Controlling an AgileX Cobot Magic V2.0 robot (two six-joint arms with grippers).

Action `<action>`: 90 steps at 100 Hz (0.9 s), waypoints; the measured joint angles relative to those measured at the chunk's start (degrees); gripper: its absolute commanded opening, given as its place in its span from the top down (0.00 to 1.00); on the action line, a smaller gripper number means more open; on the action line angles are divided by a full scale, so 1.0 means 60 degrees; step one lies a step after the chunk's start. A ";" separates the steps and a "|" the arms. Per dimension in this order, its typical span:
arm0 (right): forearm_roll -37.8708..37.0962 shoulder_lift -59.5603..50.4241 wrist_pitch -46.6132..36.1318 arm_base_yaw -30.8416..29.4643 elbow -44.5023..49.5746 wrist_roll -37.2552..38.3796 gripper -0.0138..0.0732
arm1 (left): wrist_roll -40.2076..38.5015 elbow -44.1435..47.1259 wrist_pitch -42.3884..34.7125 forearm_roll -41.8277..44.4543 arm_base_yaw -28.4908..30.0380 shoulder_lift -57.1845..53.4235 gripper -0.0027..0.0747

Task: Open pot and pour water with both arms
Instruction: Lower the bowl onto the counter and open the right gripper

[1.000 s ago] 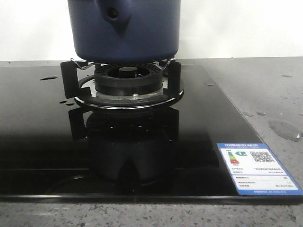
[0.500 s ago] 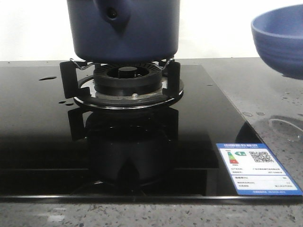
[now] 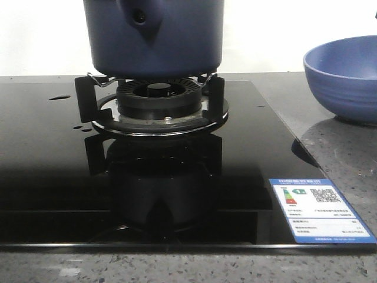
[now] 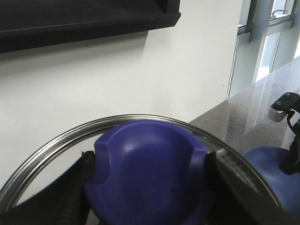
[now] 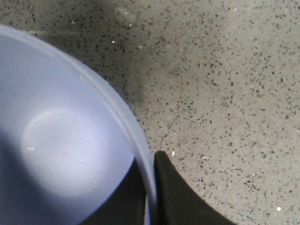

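The dark navy pot (image 3: pixel 154 36) stands on the gas burner (image 3: pixel 154 101), its stubby handle with the round hole facing me; its top is cut off in the front view. My left gripper (image 4: pixel 147 187) is shut on the blue knob (image 4: pixel 149 173) of a glass lid with a steel rim (image 4: pixel 61 143), held up against the white wall. My right gripper (image 5: pixel 151 187) is shut on the rim of a lighter blue bowl (image 5: pixel 65 150), which shows at the right over the counter (image 3: pixel 344 76). Water shows as small drops (image 3: pixel 59 97) on the black cooktop.
The black glass cooktop (image 3: pixel 53 177) carries a sticker (image 3: pixel 321 209) at its front right corner. Speckled grey counter (image 3: pixel 341 147) lies to the right and along the front. A dark shelf (image 4: pixel 84 18) hangs on the wall above the lid.
The blue bowl has come into the front view from the right and moved down and leftwards over the counter. The pot has stayed on the burner.
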 measured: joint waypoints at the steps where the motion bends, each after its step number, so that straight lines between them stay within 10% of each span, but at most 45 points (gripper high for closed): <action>1: 0.0004 0.0022 0.0000 0.0000 0.0000 0.0000 0.90 | 0.0000 0.0000 0.0000 0.0000 0.0000 0.0000 0.56; 12: 0.0043 0.0103 -0.0059 0.0000 0.0000 0.0000 0.81 | 0.0000 0.0000 0.0000 0.0000 0.0000 0.0000 0.56; 34: 0.0043 0.0168 -0.0101 -0.0055 0.0000 0.0000 0.30 | 0.0000 0.0000 0.0000 0.0000 0.0000 0.0000 0.56; 90: 0.0251 -0.2415 0.0487 -0.0223 -0.0812 -0.0138 0.29 | 0.0000 -0.0022 0.0039 -0.0044 -0.0923 0.1397 0.56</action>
